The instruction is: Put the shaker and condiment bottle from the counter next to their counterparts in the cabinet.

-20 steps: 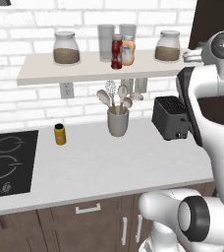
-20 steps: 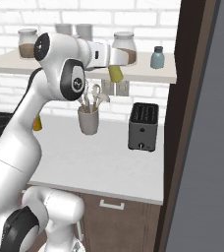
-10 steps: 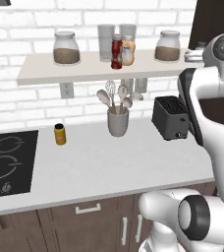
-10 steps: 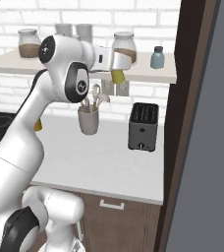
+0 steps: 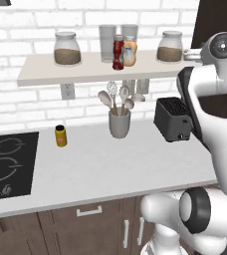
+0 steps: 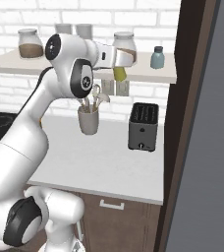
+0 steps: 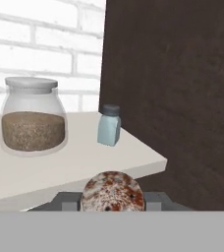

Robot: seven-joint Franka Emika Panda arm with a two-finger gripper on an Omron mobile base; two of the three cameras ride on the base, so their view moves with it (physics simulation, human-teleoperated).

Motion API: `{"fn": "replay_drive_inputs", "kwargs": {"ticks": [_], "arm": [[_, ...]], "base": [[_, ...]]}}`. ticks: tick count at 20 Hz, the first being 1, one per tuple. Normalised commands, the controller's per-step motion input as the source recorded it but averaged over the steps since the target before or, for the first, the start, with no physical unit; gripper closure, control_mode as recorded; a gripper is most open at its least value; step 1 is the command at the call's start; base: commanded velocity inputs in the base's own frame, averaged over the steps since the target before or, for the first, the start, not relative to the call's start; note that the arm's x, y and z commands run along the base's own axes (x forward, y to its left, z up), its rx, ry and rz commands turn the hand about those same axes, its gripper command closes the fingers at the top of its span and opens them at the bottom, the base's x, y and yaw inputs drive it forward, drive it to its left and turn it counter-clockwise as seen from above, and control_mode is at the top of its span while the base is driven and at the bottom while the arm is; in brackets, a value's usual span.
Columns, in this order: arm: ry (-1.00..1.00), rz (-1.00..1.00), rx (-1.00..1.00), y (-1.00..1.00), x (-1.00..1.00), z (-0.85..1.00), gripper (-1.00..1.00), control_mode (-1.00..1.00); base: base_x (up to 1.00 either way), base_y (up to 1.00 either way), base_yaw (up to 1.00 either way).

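Note:
My gripper (image 6: 124,60) is shut on the yellow-green shaker (image 6: 119,74), which hangs below it at the front edge of the white shelf (image 6: 148,75). In the hand view the shaker's speckled silvery top (image 7: 112,191) sits between the fingers of the gripper (image 7: 112,201). The pale blue shaker (image 7: 108,125) stands on the shelf ahead, near its right end, also at the right in the right base view (image 6: 157,57). The red condiment bottle (image 5: 118,52) stands on the shelf beside the orange bottle (image 5: 130,51).
A glass jar of brown grains (image 7: 33,117) stands left of the blue shaker. A dark cabinet wall (image 7: 182,88) closes the shelf's right end. Below on the counter (image 5: 115,169) are a toaster (image 6: 143,126), a utensil cup (image 6: 88,120) and a yellow-orange jar (image 5: 60,135).
The gripper has carried the yellow-green shaker a little to the right along the shelf front, closer to the pale blue shaker.

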Motion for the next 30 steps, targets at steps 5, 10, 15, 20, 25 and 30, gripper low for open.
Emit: {"fn": "replay_drive_inputs", "kwargs": {"ticks": [5,10,15,20,25,30], "arm": [[0.00,0.00,0.00,0.00,0.44,0.00,1.00,-1.00],[0.00,0.00,0.01,-0.02,0.50,0.00,1.00,-1.00],[0.00,0.00,0.07,-0.20,0.24,0.00,1.00,-1.00],[0.00,0.00,0.08,-0.22,0.17,0.00,1.00,-1.00],[0.00,0.00,0.03,-0.01,0.35,0.00,1.00,-1.00],[0.00,0.00,0.02,-0.02,0.31,0.00,1.00,-1.00]], "base": [[0.00,0.00,0.00],[0.00,0.00,0.00],[0.00,0.00,0.00],[0.00,0.00,0.00],[0.00,0.00,0.00],[0.00,0.00,0.00]]}}
